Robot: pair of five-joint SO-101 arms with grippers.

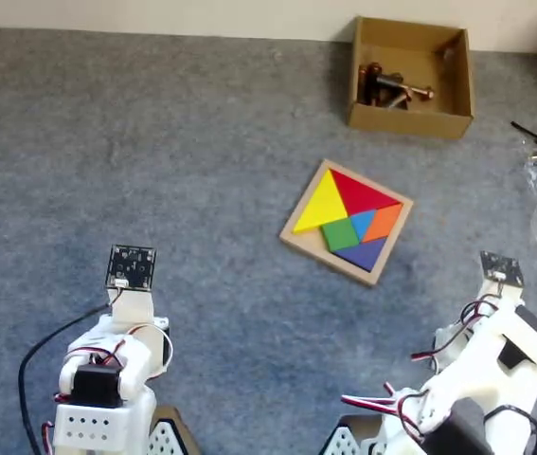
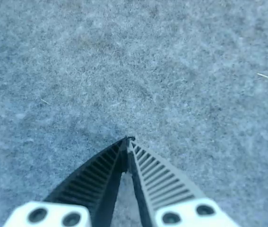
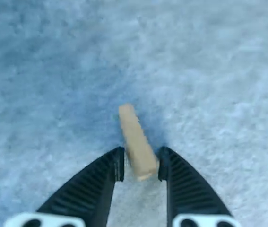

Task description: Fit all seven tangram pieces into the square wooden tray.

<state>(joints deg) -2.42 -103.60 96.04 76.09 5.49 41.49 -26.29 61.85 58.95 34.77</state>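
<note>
The wooden tray (image 1: 330,263) holds six colourful tangram pieces (image 1: 353,218), lying flush. The left fingers (image 2: 100,179) are closed and empty; the right fingers (image 3: 96,184) are parted around a tan block (image 3: 136,142).

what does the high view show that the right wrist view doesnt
Only the high view: the square wooden tray with coloured tangram pieces fitted in it, and a cardboard box beyond it. Only the right wrist view: a tan wooden block at the right gripper, close up. Both: the grey carpet.

Overhead view facing down, wrist views hugging carpet (image 2: 124,71)
</note>
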